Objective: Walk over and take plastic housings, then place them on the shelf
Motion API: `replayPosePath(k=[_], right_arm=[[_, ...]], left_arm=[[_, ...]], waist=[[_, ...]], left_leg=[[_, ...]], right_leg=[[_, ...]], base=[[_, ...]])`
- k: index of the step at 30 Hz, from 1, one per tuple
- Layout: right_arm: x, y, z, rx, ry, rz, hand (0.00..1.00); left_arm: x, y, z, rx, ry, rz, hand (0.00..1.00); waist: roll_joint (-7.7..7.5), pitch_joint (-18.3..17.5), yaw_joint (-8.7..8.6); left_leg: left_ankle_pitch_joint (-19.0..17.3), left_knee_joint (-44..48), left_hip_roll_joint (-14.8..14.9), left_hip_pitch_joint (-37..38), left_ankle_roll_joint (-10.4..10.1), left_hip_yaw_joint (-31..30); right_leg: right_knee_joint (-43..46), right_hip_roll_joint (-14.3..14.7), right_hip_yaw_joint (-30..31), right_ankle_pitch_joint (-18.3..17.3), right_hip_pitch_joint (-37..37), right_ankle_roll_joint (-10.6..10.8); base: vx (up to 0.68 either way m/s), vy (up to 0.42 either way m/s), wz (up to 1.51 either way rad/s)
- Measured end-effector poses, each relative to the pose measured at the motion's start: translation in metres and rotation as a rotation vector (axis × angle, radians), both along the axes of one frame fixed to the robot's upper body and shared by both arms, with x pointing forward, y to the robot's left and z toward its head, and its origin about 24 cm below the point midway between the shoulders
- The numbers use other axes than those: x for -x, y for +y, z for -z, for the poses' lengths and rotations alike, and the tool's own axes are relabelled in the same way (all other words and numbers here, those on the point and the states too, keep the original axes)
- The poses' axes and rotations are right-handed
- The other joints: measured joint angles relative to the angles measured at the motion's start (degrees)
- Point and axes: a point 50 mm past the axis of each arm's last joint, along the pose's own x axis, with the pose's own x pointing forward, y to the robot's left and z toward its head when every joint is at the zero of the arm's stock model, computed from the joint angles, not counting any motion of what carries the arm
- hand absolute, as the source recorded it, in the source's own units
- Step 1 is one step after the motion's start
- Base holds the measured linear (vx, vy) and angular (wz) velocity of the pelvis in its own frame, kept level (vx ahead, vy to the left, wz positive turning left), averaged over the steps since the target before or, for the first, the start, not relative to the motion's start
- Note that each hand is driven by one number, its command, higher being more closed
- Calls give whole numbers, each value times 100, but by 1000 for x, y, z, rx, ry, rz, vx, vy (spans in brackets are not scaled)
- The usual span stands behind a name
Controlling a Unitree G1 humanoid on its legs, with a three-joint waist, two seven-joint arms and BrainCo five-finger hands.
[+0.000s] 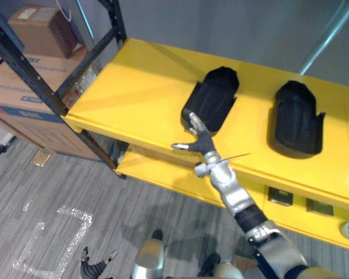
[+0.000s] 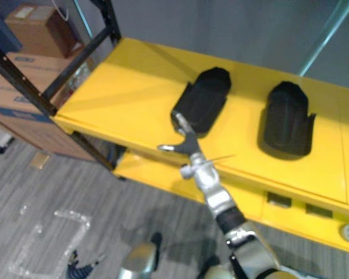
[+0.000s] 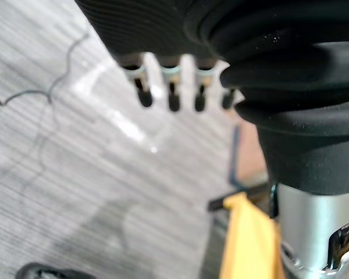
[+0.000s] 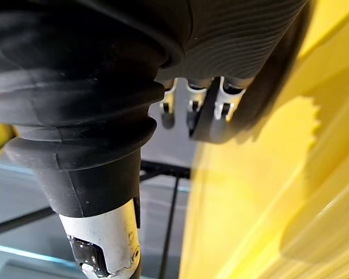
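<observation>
First housing (image 1: 212,96) lies on the yellow shelf (image 1: 139,87), its near end right at the tips of the right hand (image 1: 202,139), whose fingers (image 1: 193,121) are straight and released. Second housing (image 1: 295,119) lies apart, to the right of those fingers. Left hand (image 1: 94,266) hangs low over the floor (image 1: 58,186), fingers loose, empty.

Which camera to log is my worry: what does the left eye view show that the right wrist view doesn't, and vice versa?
Left eye view: the left black plastic housing and right black plastic housing lying whole on the yellow metal shelf, brown cardboard boxes, grey carpet floor, and the left hand hanging low. Right wrist view: straight fingers of the right hand from close, by a dark edge, likely the left housing. Shared: the open right hand and the yellow shelf.
</observation>
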Motion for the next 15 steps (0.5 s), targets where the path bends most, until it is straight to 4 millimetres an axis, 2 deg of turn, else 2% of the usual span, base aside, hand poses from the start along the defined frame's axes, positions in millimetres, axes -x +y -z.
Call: replayPosePath(k=[5, 10, 15], right_arm=[[-8, -10, -14, -13, -41, 37, 0], [-12, -13, -24, -12, -73, 43, 0], [-12, -16, -26, -6, -83, 45, 0]], left_arm=[[-3, 0, -1, 1, -10, 1, 0], [-5, 0, -2, 14, -26, -18, 0], [-10, -5, -3, 23, -44, 9, 0]], waist=[[44, 316, -3], [85, 417, -10], [101, 426, -14]], left_leg=[[-27, 98, 5, -8, 9, 20], [-33, 160, -4, -101, 22, 82], [-36, 154, -18, -98, 27, 109]], right_leg=[[171, -45, 47, -66, -38, -48], [304, -96, 135, -96, -198, -56], [334, -125, 147, -95, -205, -50]], base=[[-85, 8, -3], [-38, 14, -5], [0, 0, 0]])
